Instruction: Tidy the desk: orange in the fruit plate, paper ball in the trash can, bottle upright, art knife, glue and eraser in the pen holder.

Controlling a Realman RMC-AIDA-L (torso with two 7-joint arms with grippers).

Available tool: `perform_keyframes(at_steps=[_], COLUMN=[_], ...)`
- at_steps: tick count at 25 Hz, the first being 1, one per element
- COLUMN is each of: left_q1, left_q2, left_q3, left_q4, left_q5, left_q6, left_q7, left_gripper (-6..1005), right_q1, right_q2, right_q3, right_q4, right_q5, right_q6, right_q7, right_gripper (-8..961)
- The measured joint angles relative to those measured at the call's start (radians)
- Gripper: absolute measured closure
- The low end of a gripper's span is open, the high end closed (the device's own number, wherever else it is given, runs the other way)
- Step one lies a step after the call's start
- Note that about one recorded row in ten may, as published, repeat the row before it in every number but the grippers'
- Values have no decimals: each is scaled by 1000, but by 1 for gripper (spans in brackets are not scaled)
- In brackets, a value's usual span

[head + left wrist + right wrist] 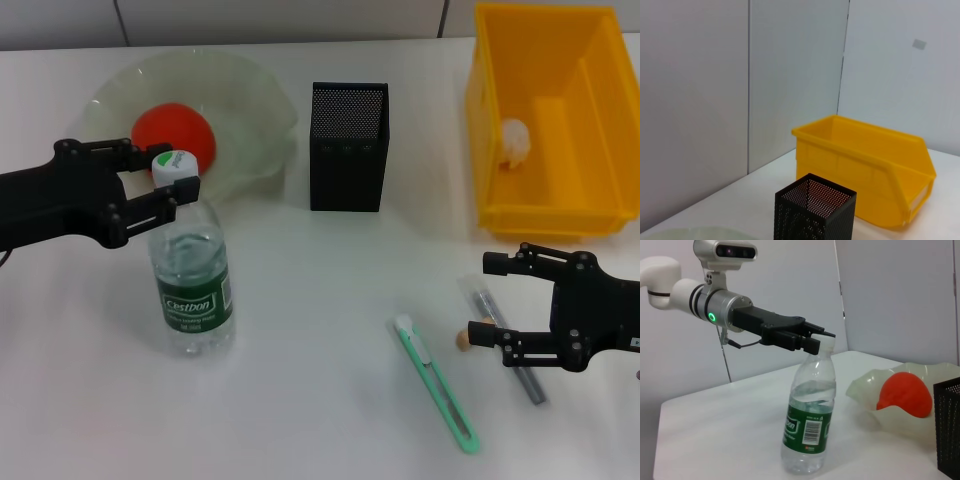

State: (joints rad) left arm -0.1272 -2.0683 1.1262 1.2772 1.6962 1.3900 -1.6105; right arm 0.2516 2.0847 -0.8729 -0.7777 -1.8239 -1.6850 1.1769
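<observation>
A clear water bottle (pixel 190 275) with a green label is held tilted by my left gripper; it also shows in the right wrist view (pixel 809 420). My left gripper (pixel 168 182) is shut on its white cap, as the right wrist view (pixel 815 341) shows too. An orange (pixel 172 132) lies in the pale fruit plate (pixel 255 110). A paper ball (pixel 513 143) lies in the yellow bin (pixel 500 215). The black mesh pen holder (pixel 348 150) stands between them. My right gripper (pixel 484 300) is open over a grey glue stick (pixel 527 380), beside a small eraser (pixel 462 340) and a green art knife (pixel 436 385).
The left wrist view shows the yellow bin (pixel 865 167), the pen holder (pixel 815 210) and the plate's rim (pixel 690 233) against a grey wall. The right wrist view shows the orange (pixel 905 395), the plate (pixel 865 390) and the pen holder (pixel 950 425).
</observation>
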Motion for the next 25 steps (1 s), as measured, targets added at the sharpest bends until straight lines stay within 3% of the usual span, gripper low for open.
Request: perform_keyframes(at_steps=[10, 16, 21, 25], left_q1=[-6, -1, 10, 11], left_q2=[-1, -1, -1, -1], left_q3=[-49, -68, -180, -269], left_q4=[8, 13, -18, -109], left_q5=[-10, -45, -99, -112], left_q6=[44, 79, 185, 279], left_q7=[21, 57, 148, 234], left_gripper=[531, 676, 883, 969], right_q1=[0, 0, -5, -12], right_q2=[1, 2, 2, 3], right_q3=[0, 0, 2, 3], right_q4=[0, 0, -21, -121], right_q5=[1, 0, 4, 2], right_q6=[-2, -6, -30, -36], right_q7=[2, 2, 29, 176], right_gripper=[111, 110, 110, 111])
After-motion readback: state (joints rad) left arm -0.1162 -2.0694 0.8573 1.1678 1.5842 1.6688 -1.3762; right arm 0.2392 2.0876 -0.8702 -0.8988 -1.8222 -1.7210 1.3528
